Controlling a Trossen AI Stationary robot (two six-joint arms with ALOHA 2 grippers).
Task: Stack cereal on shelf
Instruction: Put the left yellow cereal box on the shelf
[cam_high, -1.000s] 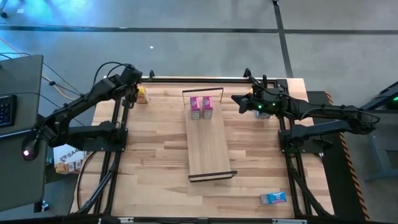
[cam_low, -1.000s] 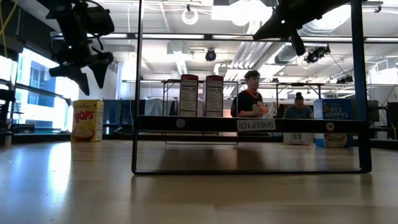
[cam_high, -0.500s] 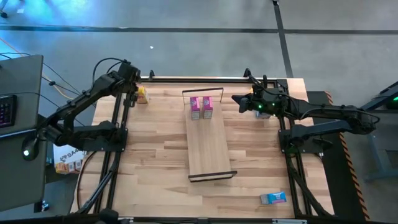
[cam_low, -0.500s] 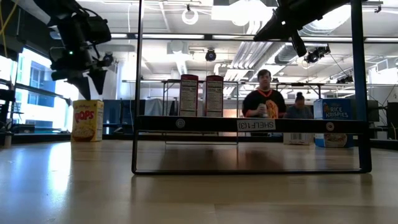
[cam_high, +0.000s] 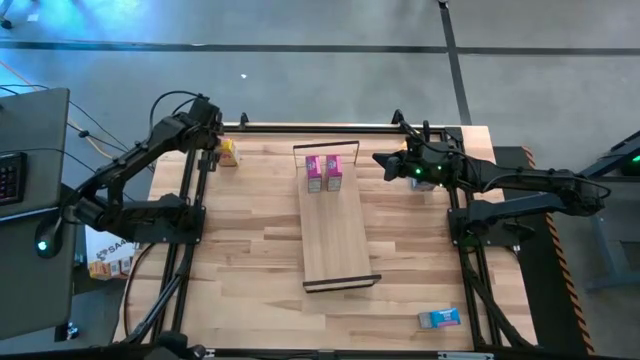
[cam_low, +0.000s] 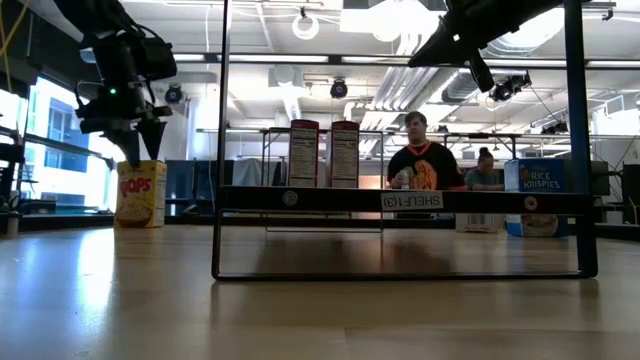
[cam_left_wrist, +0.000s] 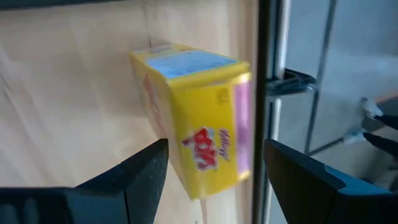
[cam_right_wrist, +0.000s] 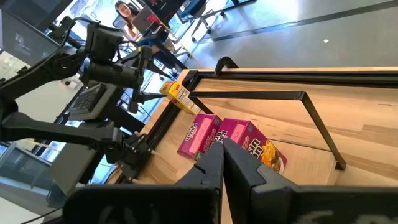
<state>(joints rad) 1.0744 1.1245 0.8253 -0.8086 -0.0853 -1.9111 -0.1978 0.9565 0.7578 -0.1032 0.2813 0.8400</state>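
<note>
Left gripper: the left gripper (cam_low: 137, 135) hung directly over the yellow cereal box (cam_low: 141, 193) at the table's far left corner, fingers spread wide and holding nothing; in the left wrist view the two fingers (cam_left_wrist: 140, 174) stood one to each side of the box (cam_left_wrist: 194, 118), apart from it.
Box to take: the yellow cereal box stood upright on the wooden table (cam_high: 250, 230), close to the black rail at the table's back edge, well apart from the shelf (cam_high: 335, 235).
How it should handle: judged a light, empty-feeling carton; stiff along its edges but with broad faces that would dent under a hard squeeze. The printed card looked smooth, so it could slip in a loose grip, and a tall narrow box would tip if nudged off-centre.
Where to take hold: probably across the narrow sides near the top, squarely, with the fingers well down past the top flap.
Right gripper: the right gripper (cam_high: 381, 160) waited in the air just right of the shelf's far end, fingers pressed together and empty (cam_right_wrist: 222, 155).
On the shelf: two pink cereal boxes (cam_high: 324, 171) stood side by side at the far end.
Still on the table: one light blue cereal box (cam_high: 439, 318) lay flat near the front right corner; another blue box (cam_low: 537, 196) stood behind the shelf frame in the low view.
Room behind: two people (cam_low: 422, 160) showed beyond the table.
</note>
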